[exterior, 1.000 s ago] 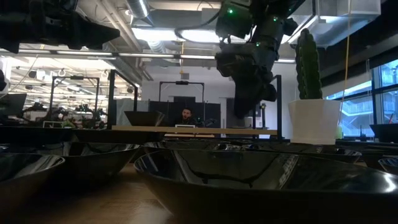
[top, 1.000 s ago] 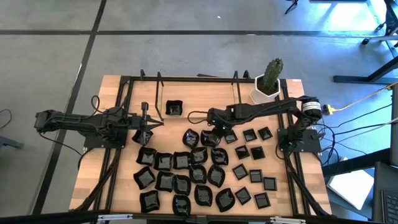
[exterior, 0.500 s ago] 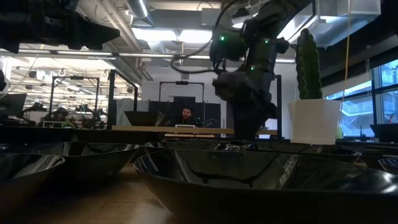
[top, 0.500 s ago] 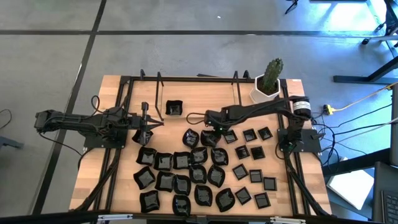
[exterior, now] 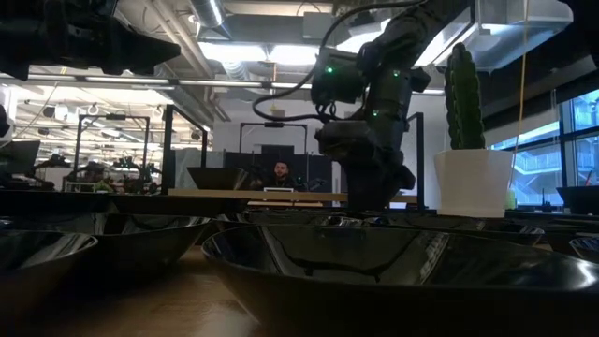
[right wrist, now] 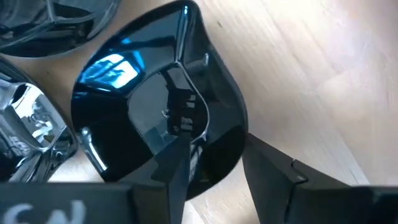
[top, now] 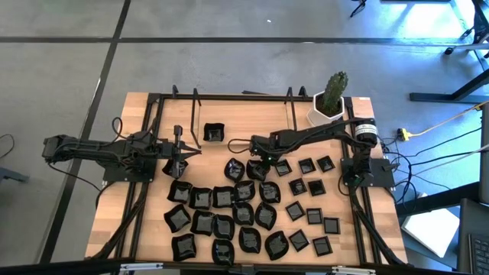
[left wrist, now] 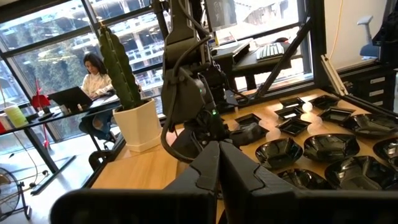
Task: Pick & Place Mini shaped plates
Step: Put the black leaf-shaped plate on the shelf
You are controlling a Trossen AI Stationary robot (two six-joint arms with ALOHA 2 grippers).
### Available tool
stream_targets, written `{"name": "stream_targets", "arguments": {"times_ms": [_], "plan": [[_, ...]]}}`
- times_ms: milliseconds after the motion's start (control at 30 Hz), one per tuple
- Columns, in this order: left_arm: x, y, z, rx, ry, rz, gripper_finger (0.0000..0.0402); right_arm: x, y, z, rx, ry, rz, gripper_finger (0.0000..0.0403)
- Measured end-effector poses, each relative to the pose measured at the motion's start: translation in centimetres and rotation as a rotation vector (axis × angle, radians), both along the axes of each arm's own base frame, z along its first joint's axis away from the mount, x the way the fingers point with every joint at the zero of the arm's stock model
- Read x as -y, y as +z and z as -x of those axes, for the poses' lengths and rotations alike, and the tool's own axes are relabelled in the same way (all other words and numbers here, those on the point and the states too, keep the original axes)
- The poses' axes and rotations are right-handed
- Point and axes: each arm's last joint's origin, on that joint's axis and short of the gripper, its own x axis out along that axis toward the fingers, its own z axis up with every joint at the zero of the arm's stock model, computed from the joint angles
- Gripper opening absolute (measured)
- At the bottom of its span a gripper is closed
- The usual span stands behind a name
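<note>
glossy black leaf-shaped plastic plate (right wrist: 158,106) lies on the pale wooden table (top: 137,218) at the cluster's upper edge. right gripper (right wrist: 214,165) straddles its rim, jaws spread, nothing held yet. probably light, stiff, slippery: pinch the thin rim. left gripper (top: 177,158) waits left, closed, empty.

Over the last second the right arm reaches further left and sinks from above the plates to table level, so the right gripper (top: 265,159) now sits low with its fingers (right wrist: 177,163) parted astride the rim of a glossy black leaf-shaped plate (right wrist: 158,99).
</note>
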Motion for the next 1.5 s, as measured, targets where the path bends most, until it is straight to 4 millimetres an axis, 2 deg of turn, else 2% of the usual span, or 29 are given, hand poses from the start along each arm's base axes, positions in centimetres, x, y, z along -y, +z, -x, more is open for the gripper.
{"name": "stream_targets", "arguments": {"times_ms": [400, 633, 733, 1100, 1233, 1300, 1500], "plan": [[0.0, -0.2, 0.0, -0.018, 0.0, 0.017, 0.0007, 0.1, 0.1, -0.3, 0.031, 0.038, 0.044, 0.001], [0.0, -0.2, 0.0, -0.019, 0.0, 0.018, 0.0005, 0.3, 0.3, -0.4, 0.037, 0.033, 0.074, 0.0013], [0.0, -0.2, 0.0, -0.019, 0.0, 0.018, 0.0004, 0.3, 1.0, -0.7, 0.038, 0.059, 0.083, 0.0005], [0.0, -0.2, 0.0, -0.019, 0.0, 0.018, 0.0004, -0.3, 6.3, -2.4, 0.04, 0.18, 0.114, 0.0005], [0.0, -0.2, 0.0, -0.019, 0.0, 0.017, 0.0007, -0.3, 9.0, -2.6, 0.039, 0.382, 0.18, 0.0004], [0.0, -0.2, 0.0, -0.017, 0.0, 0.017, 0.0008, 0.0, 10.5, -2.7, 0.032, 0.467, 0.249, 0.0003], [0.0, 0.0, 0.0, 0.001, 0.0, 0.016, 0.0004, 2.3, 14.7, -3.3, 0.119, 0.463, 0.373, 0.0004]]}}
